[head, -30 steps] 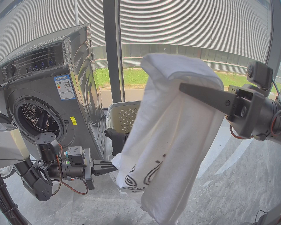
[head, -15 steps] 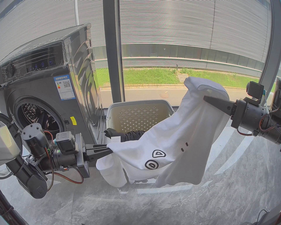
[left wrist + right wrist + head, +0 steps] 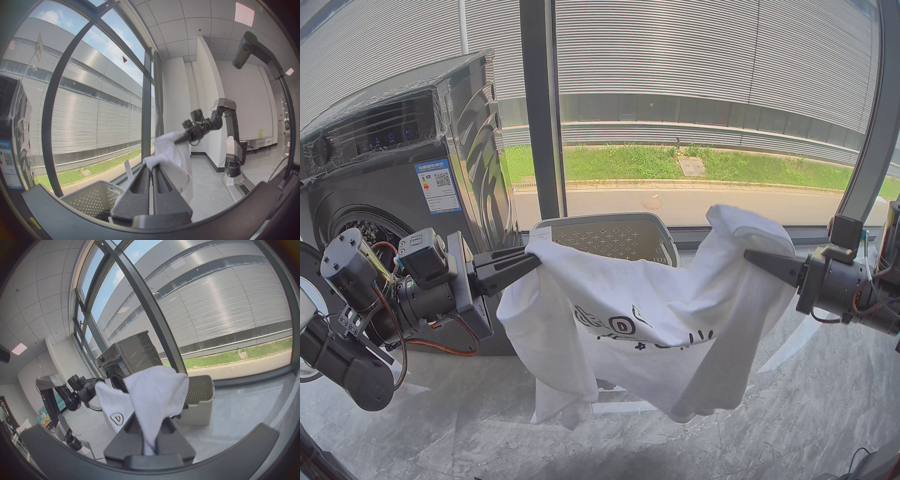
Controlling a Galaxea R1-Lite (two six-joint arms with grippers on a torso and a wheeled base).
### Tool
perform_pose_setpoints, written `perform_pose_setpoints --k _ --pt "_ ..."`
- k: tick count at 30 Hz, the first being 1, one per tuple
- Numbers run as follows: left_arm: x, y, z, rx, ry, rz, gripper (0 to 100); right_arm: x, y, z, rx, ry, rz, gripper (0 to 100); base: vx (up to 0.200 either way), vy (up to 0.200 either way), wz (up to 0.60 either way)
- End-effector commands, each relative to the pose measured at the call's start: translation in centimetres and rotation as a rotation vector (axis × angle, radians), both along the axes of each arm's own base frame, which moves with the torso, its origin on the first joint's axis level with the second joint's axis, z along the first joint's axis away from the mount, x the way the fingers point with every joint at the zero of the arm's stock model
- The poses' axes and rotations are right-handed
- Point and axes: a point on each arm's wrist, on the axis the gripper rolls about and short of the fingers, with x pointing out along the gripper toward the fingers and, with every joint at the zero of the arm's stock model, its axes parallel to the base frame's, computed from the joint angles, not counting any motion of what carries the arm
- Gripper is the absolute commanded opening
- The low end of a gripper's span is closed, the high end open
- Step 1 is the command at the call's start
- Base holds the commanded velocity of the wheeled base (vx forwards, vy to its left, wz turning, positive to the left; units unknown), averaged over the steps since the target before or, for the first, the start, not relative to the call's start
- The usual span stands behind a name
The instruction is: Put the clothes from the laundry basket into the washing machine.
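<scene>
The left jaws and right jaws each clamp one end of the white T-shirt (image 3: 650,294), spread in the air before the laundry basket (image 3: 612,220), beside the washing machine (image 3: 444,144).

The washing machine (image 3: 394,187) stands on the floor (image 3: 800,406) at the left, with its drum opening facing forward behind the left arm. The laundry basket (image 3: 612,232) sits on the floor just to the right of the machine, against the window (image 3: 706,94) behind it. A window post (image 3: 540,106) rises behind the gap between machine and basket. The garment (image 3: 637,312) hangs in front of the basket, spread between the two grippers and clear of the floor. Its left end is pinched in the left gripper (image 3: 536,259), before the machine's right front corner; its right end is pinched in the right gripper (image 3: 749,255), to the right of the basket
</scene>
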Motion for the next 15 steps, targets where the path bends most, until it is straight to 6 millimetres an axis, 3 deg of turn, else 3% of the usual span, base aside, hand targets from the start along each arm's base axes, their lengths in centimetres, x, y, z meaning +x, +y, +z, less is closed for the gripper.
perform_pose_setpoints --k 1,7,8,13,15 --pt "-1.0 -0.5 1.8 -0.036 -0.054 0.0 0 -2.0 -0.8 -1.0 -0.01 0.018 0.005 0 0.0 0.0 0.0" --pt "-1.3 -1.4 2.1 -0.044 -0.056 -0.025 0 -3.0 -1.3 -2.2 -0.029 0.043 0.017 0 0.0 0.0 0.0" --pt "-1.4 -1.7 2.1 -0.044 -0.055 -0.034 0 -3.4 -1.4 -2.8 -0.05 0.047 0.038 100 0.0 0.0 0.0" --pt "-1.7 -2.4 2.1 -0.04 -0.046 -0.065 0 -4.7 -1.8 -4.4 -0.1 0.066 0.089 100 0.0 0.0 0.0" --pt "-1.6 -2.8 2.3 -0.044 -0.053 -0.076 0 -6.2 -2.3 -6.3 -0.138 0.112 0.105 100 0.0 0.0 0.0"
